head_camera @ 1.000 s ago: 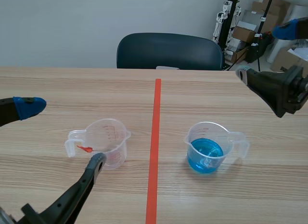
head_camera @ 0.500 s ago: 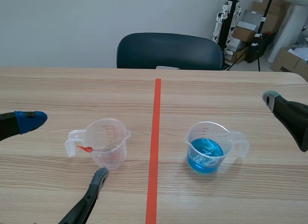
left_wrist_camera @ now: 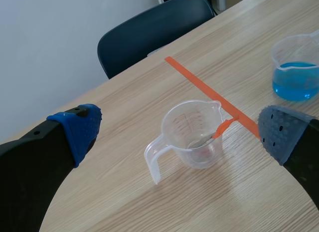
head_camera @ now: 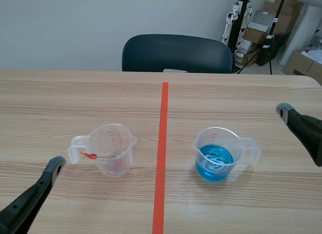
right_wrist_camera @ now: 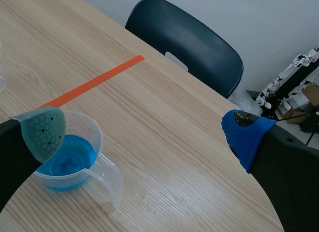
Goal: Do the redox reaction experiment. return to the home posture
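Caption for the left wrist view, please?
Open left gripper framing a clear cup with a red-tipped stick; blue-liquid cup farther off.

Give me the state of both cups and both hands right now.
left cup: upright, nearly empty, orange-tipped stirrer leaning inside against the rim.
right cup: upright, partly filled with blue liquid.
left hand: open, holding nothing.
right hand: open, holding nothing.
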`<state>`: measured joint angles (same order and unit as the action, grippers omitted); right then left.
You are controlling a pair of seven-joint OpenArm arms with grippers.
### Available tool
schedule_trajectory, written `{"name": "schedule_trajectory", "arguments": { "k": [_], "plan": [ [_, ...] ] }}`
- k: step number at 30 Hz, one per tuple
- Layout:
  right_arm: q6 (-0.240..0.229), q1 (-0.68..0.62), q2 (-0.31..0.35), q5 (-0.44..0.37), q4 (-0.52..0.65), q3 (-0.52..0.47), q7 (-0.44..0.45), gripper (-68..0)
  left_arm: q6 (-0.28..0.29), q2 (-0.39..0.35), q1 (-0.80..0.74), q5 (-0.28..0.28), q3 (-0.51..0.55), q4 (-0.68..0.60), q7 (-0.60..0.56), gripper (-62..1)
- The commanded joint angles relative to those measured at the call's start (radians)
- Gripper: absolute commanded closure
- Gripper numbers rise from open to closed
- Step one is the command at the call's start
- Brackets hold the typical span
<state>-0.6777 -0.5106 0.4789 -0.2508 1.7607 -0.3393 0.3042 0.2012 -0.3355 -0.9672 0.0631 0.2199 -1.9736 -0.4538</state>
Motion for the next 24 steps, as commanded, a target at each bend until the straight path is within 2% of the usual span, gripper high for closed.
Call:
{"name": "schedule_trajectory", "arguments": {
  "k": [1,4,8,13,18,24],
  "plan": [
    [-0.004,0.006,-0.019,0.009,0.004,-0.007,0.018,-67.9,-0.005,-0.010,-0.005,-0.003,0.002,-0.009,-0.028,-62.3],
    [-0.004,0.007,-0.037,0.042,0.004,-0.006,0.032,-67.9,-0.005,-0.012,0.007,-0.003,0.016,-0.009,-0.016,-62.3],
    [-0.004,0.007,-0.039,0.043,0.004,-0.006,0.030,-67.9,-0.004,-0.012,0.025,-0.003,0.019,-0.009,0.011,-62.3],
    [-0.064,0.007,-0.061,0.055,0.004,-0.006,0.023,-67.9,-0.004,-0.012,0.040,-0.002,0.019,-0.009,0.006,-62.3],
    [-0.065,0.007,-0.099,0.130,0.004,-0.006,0.024,-67.9,-0.005,-0.012,0.040,-0.002,0.019,-0.009,0.007,-62.3],
    [-0.068,0.009,-0.134,0.163,0.004,-0.006,0.024,-67.9,-0.005,-0.012,0.040,0.002,0.019,-0.009,0.010,-62.3]
  ]
}}
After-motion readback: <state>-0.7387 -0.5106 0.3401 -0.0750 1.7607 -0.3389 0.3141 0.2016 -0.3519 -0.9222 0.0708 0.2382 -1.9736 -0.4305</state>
